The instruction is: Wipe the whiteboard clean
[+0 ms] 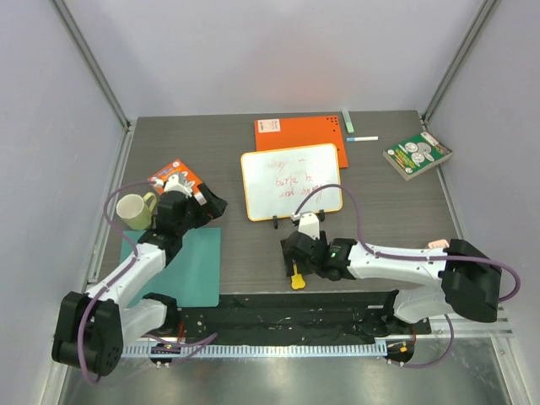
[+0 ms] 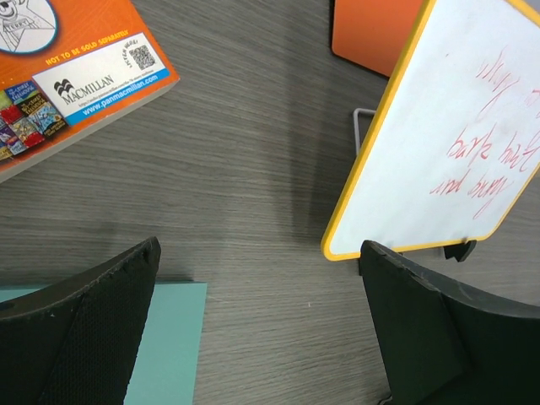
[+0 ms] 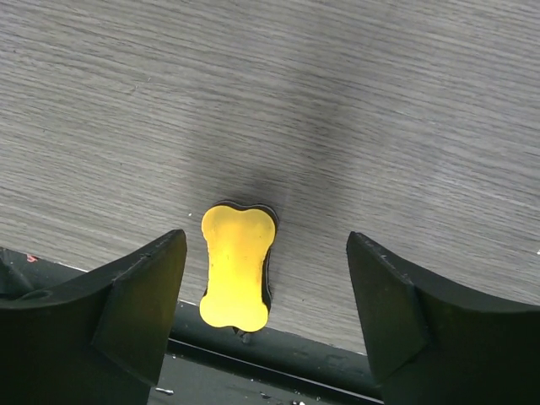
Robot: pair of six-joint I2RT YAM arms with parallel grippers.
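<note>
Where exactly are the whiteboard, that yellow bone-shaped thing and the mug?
whiteboard [image 1: 291,181], top external view, middle of its white face.
yellow bone-shaped thing [image 3: 237,267], right wrist view, centre of its yellow top.
mug [image 1: 132,211], top external view, inside its open mouth.

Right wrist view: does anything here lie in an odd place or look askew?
Yes. The yellow bone-shaped eraser lies at the very near edge of the table, and its lower end seems to reach over the dark strip beyond the wood. It lies untouched between the fingers of the open right gripper.
</note>
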